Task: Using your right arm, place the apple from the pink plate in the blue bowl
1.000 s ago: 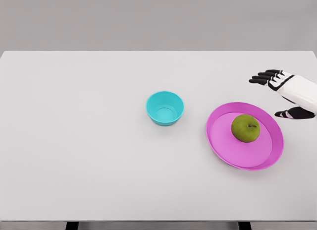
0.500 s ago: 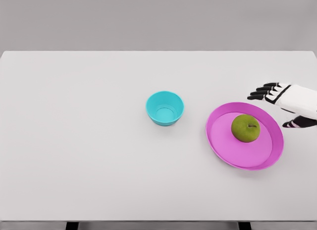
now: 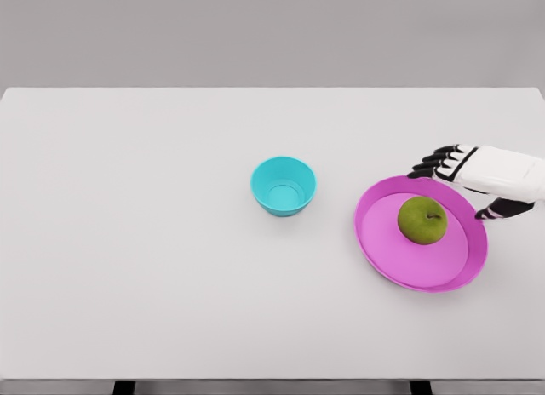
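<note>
Green round apple point(image 3: 422, 220) sits on a shallow pink plate point(image 3: 383, 250).

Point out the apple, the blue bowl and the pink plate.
apple point(image 3: 421, 220), head view, middle of the green skin.
blue bowl point(image 3: 283, 200), head view, front outer wall.
pink plate point(image 3: 396, 263), head view, bare floor left of the apple.
</note>
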Robot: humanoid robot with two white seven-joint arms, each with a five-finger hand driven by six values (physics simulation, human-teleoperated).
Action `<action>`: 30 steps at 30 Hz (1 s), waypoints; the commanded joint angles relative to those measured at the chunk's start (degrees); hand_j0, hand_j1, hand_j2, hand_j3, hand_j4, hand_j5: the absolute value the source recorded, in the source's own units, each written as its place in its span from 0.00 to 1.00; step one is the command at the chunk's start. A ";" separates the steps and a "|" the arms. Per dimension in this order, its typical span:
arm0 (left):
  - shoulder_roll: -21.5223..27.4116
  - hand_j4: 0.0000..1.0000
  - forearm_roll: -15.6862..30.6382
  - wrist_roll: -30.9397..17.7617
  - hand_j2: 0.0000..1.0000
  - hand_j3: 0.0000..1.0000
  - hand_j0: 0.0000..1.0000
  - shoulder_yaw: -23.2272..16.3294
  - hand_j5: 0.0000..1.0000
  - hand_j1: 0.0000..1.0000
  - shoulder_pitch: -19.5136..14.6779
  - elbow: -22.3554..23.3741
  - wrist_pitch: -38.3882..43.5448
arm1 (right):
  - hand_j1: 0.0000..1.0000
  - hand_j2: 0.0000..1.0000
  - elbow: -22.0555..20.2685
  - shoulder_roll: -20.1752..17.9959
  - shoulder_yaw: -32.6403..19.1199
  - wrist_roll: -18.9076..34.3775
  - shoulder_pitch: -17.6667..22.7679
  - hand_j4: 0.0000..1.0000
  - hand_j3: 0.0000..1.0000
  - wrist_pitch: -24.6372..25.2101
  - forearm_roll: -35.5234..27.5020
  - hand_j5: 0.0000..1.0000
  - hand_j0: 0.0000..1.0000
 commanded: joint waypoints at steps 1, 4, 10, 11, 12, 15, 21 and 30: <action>0.00 1.00 -0.01 -0.01 1.00 1.00 1.00 0.00 1.00 1.00 0.00 -0.01 0.00 | 1.00 1.00 1.50 1.48 3.92 0.08 -0.35 1.00 1.00 0.09 -0.03 1.00 1.00; 0.00 1.00 -0.01 -0.01 1.00 1.00 1.00 0.00 1.00 1.00 0.00 -0.01 0.00 | 1.00 1.00 2.21 1.57 6.38 0.08 -1.06 1.00 1.00 0.09 0.06 1.00 1.00; 0.00 1.00 -0.01 -0.01 1.00 1.00 1.00 0.00 1.00 1.00 0.00 -0.01 0.00 | 1.00 1.00 2.21 1.57 7.18 0.08 -1.06 1.00 1.00 0.09 0.15 1.00 1.00; 0.00 1.00 -0.01 -0.01 1.00 1.00 1.00 0.00 1.00 1.00 0.00 -0.01 0.00 | 1.00 1.00 2.30 1.57 7.35 0.08 -1.06 1.00 1.00 0.09 0.15 1.00 1.00; 0.00 1.00 -0.01 -0.01 1.00 1.00 1.00 0.00 1.00 1.00 0.00 -0.01 0.00 | 1.00 1.00 2.30 1.93 7.53 0.08 -0.97 1.00 1.00 0.09 0.15 1.00 1.00; 0.00 1.00 -0.01 -0.01 1.00 1.00 1.00 0.00 1.00 1.00 0.00 -0.01 0.00 | 1.00 1.00 2.47 2.19 7.97 0.08 -1.06 1.00 1.00 0.09 0.32 1.00 1.00; 0.00 1.00 -0.01 -0.01 1.00 1.00 1.00 0.00 1.00 1.00 0.00 -0.01 0.00 | 1.00 1.00 3.97 2.89 8.67 0.08 -1.41 1.00 1.00 0.09 0.50 1.00 1.00; 0.00 1.00 -0.01 -0.01 1.00 1.00 1.00 0.00 1.00 1.00 0.00 -0.01 0.00 | 1.00 1.00 4.94 3.42 10.25 0.08 -2.46 1.00 1.00 0.09 0.50 1.00 1.00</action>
